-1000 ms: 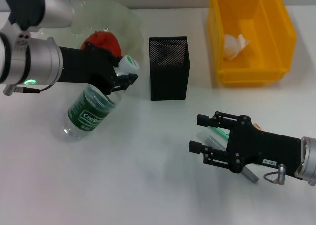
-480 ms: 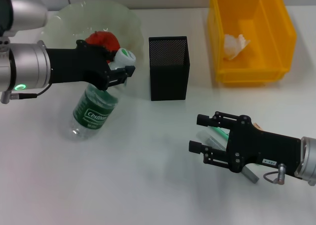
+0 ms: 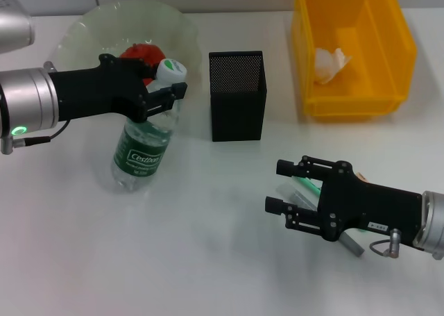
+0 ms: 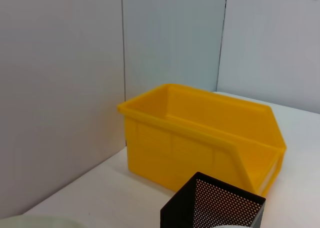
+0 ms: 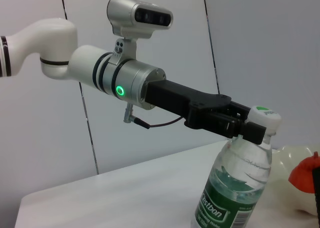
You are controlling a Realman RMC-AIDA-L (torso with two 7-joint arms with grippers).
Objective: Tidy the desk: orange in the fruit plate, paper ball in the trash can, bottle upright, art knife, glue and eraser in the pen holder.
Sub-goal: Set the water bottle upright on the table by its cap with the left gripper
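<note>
Gripping high on the neck, the left gripper (image 3: 166, 97) in the head view pinches the bottle (image 3: 144, 146) just under its white cap, the body still tilted with its base on the table beside the fruit plate (image 3: 80, 31); it looks part-filled, so bottom-heavy, clear plastic likely slick and a little squashy, making the stiff neck the sound place to hold. The right gripper (image 3: 291, 187) hangs spread over a green-edged item, probably the art knife. Left wrist view shows only the trash can (image 4: 200, 133) and pen holder (image 4: 215, 208), no fingers. Right wrist view confirms it: the left gripper (image 5: 245, 125) clamped at the bottle (image 5: 235, 188) neck, still tilted
</note>
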